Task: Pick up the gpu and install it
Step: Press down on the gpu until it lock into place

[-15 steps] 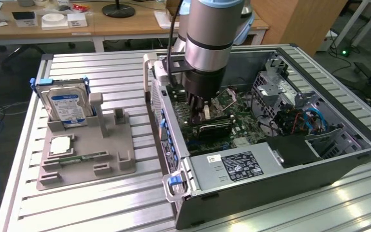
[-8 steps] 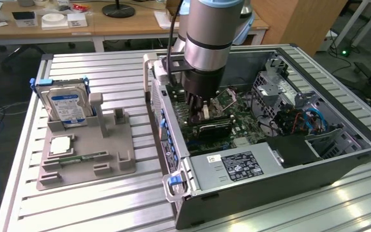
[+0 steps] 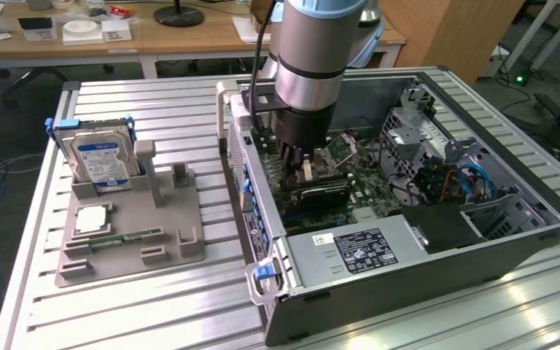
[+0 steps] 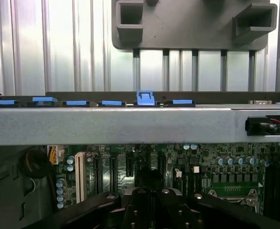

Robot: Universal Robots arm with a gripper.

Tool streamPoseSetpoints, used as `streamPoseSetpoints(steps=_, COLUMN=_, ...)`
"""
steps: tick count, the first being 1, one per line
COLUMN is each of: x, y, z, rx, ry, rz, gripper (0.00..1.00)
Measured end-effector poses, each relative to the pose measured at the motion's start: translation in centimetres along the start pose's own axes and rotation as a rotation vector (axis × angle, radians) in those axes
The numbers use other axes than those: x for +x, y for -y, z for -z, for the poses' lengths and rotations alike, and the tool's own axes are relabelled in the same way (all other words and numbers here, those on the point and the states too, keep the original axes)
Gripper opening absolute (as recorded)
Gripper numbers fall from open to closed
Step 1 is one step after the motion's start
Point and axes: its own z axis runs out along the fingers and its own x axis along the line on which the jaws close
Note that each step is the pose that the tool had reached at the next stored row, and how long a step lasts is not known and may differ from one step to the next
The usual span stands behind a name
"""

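Observation:
The gpu is a dark flat card standing on edge over the green motherboard inside the open computer case. My gripper reaches straight down into the case from above and sits on the card's upper edge, shut on nothing. In the wrist view the black fingers are pressed together at the gripper, with the motherboard's slots just beyond them. Most of the card is hidden under the fingers there.
A grey holder stands on the slatted table at the exterior view's left, carrying a silver hard drive, a chip and a memory stick. The case's side wall with blue clips rises close beside the gripper. The power supply lies nearer the camera.

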Motion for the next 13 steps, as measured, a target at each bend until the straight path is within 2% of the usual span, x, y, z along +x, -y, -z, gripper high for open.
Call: streamPoseSetpoints(steps=13, x=-0.03, y=-0.43, z=-0.93, rx=-0.0008, ry=-0.002, rz=0.0, gripper=0.12)
